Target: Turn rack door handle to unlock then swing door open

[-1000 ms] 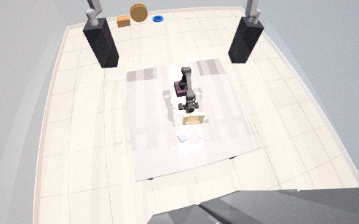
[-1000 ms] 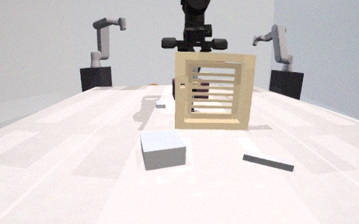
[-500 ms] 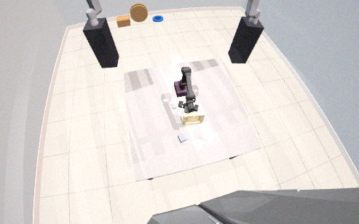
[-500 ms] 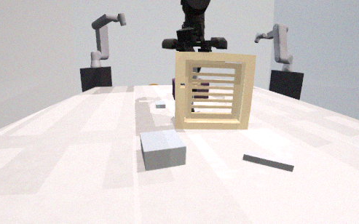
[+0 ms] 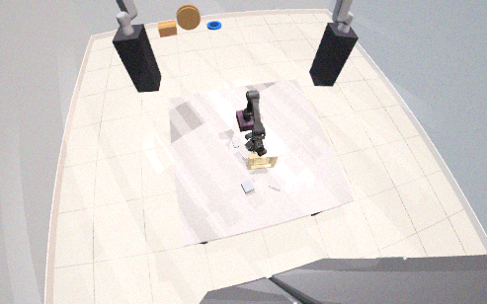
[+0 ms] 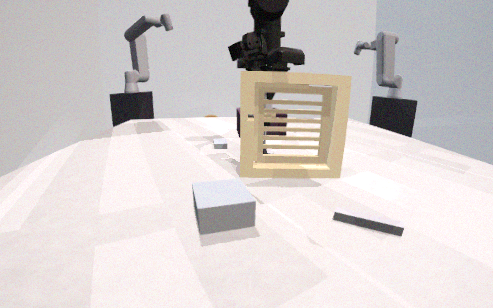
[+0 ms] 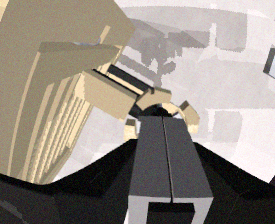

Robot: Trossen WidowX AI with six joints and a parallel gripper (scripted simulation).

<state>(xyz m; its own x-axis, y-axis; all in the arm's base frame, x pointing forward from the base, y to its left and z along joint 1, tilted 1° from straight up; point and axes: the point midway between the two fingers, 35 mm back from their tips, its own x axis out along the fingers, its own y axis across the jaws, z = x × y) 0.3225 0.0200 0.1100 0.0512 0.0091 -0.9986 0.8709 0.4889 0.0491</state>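
At the tabletop's middle, rack frame [image 5: 252, 163] [image 6: 247, 150] [image 7: 88, 22]: upright, inward from every corner.
Handle [image 7: 157, 94]: beside the frame, on your arm's side.
Your gripper [image 5: 260, 152] [image 6: 270, 95] [image 7: 162, 148]: clamped on the handle.
Gray block [image 5: 247, 187] [image 6: 224, 207]: between frame and edge opposite your arm's base.

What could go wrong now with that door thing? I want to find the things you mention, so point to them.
The tool [image 5: 260, 152] [image 7: 162, 148] is shut on the handle [image 7: 155, 96] at an angle, so its grip might slip as it turns. Its wide body leans just above the louvered rack's frame [image 5: 275, 164] [image 6: 293, 77] [image 7: 63, 25] and might bump it.
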